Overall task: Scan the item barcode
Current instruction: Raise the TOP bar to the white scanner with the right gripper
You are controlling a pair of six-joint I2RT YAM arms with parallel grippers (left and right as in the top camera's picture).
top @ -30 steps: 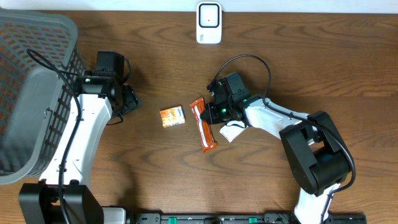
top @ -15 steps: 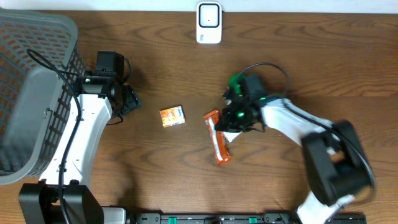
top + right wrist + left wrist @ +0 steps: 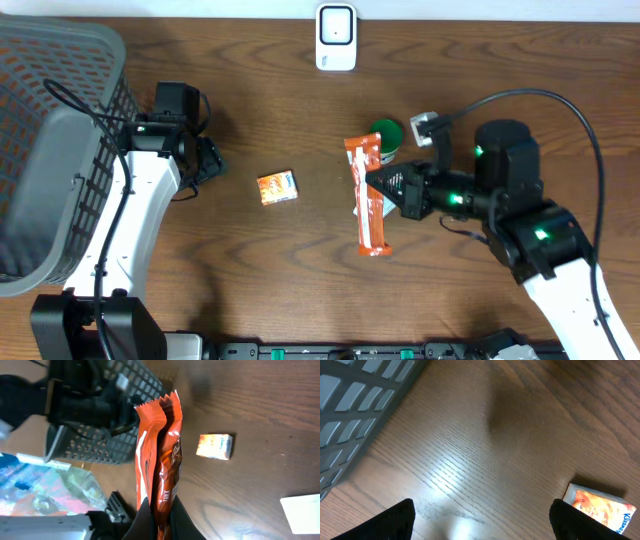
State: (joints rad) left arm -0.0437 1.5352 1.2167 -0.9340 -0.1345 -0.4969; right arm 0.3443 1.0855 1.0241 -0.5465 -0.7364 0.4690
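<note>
The right gripper [image 3: 388, 188] is clamping its jaws tight on the lower half of an orange snack bar wrapper [image 3: 368, 195], and it is holding the bar off the worktop [image 3: 250, 270] over the middle, somewhat toward the right. In the right wrist view the wrapper [image 3: 160, 460] is standing upright out of the gripper [image 3: 157, 521], its crimped, zigzag end pointing away from the fingers. No barcode is showing on the faces in view. The white scanner [image 3: 336, 37] is sitting at the middle of the far edge, well apart from the bar. A round green-topped object [image 3: 388, 137] is lying just to the right of the bar's far end, and a small orange tissue pack [image 3: 277, 187] is lying flat on the wood to the left of the bar, apart from it. The left gripper [image 3: 205, 160] is hanging with its jaws spread wide and nothing between them, next to the grey basket [image 3: 50, 150] that is occupying the far left corner. In the left wrist view its two dark fingertips [image 3: 395, 520] are framing bare wood, with the tissue pack [image 3: 600, 507] lying just beyond the right one.
</note>
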